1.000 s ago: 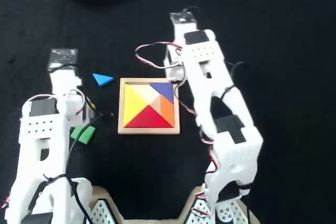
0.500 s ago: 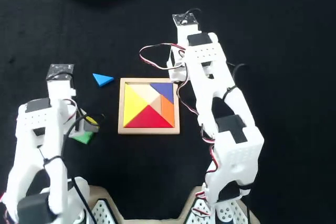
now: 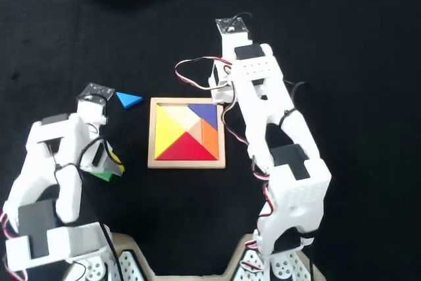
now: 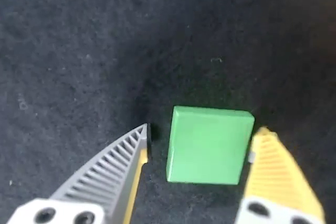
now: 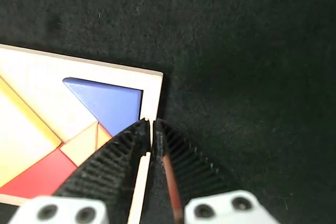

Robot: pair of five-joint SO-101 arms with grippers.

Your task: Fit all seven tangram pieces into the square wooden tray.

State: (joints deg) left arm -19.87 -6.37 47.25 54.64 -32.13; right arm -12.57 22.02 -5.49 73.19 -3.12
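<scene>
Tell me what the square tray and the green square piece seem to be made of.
The tray looks like bare or lightly sealed wood: pale tan, matte rim. The green square piece is probably painted wood, possibly plastic: even opaque green, matte face, crisp edges, no grain visible.

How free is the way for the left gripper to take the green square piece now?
Probably yes, it looks free: the left gripper is open, one finger on each side of the green square piece on the black cloth, with nothing else between.
</scene>
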